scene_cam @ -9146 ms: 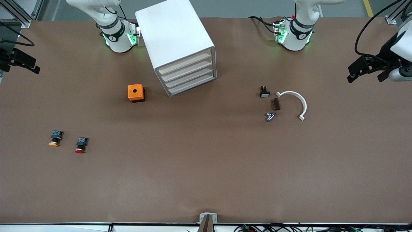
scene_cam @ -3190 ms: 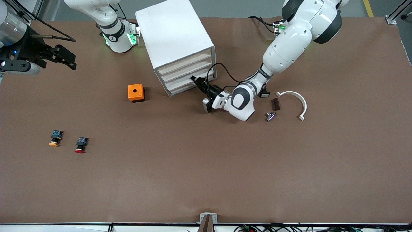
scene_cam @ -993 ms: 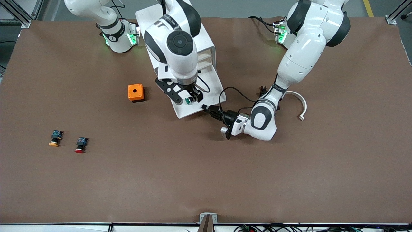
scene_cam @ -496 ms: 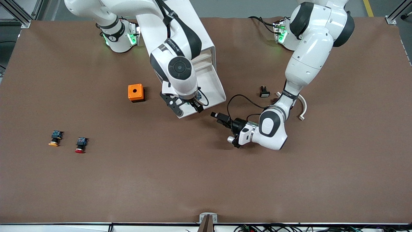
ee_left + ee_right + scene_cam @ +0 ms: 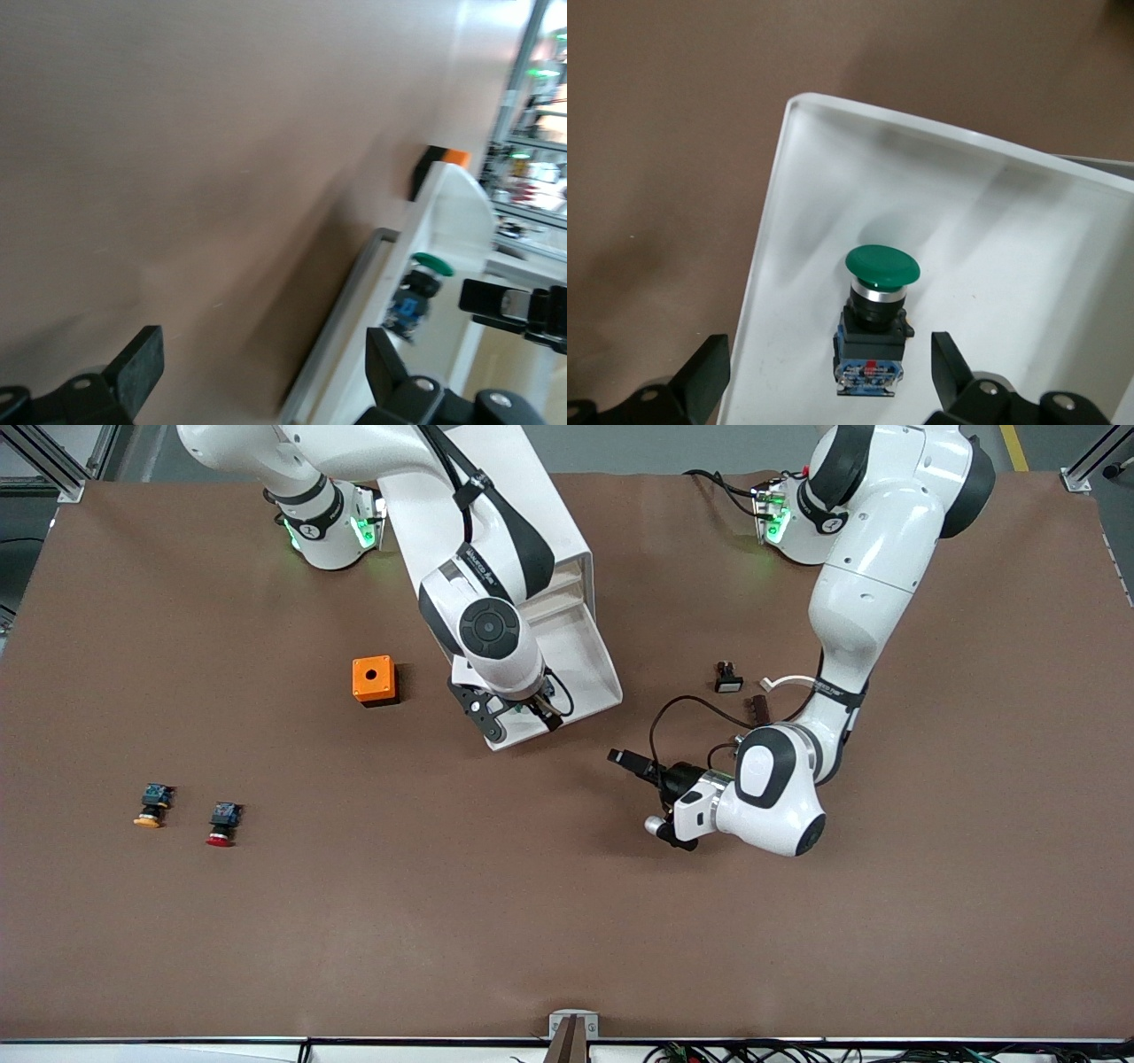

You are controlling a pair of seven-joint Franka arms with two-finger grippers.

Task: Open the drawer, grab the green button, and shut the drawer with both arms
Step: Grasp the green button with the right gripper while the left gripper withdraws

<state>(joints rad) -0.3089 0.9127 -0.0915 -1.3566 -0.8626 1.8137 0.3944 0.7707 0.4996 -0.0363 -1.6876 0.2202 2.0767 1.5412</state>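
The lowest drawer (image 5: 592,682) of the white cabinet (image 5: 554,514) stands pulled out. The green-capped button (image 5: 877,319) lies on its side on the drawer's floor (image 5: 992,257), near the front rim. My right gripper (image 5: 516,717) hangs open just over it, and the button's blue rear end sits between the two fingers (image 5: 700,382). In the front view the right hand hides the button. My left gripper (image 5: 631,763) is open and empty, low over the bare table and clear of the drawer's front. Its wrist view looks back at the drawer (image 5: 461,204) and the button (image 5: 416,288).
An orange box (image 5: 374,680) sits beside the cabinet toward the right arm's end. An orange-capped button (image 5: 151,806) and a red-capped one (image 5: 221,824) lie farther that way. Small black parts (image 5: 728,679) and a white curved piece (image 5: 784,682) lie by the left arm.
The left gripper has let go of the drawer's front, opened and drawn away toward the front camera. The right gripper has come down over the button, which it now hides in the front view.
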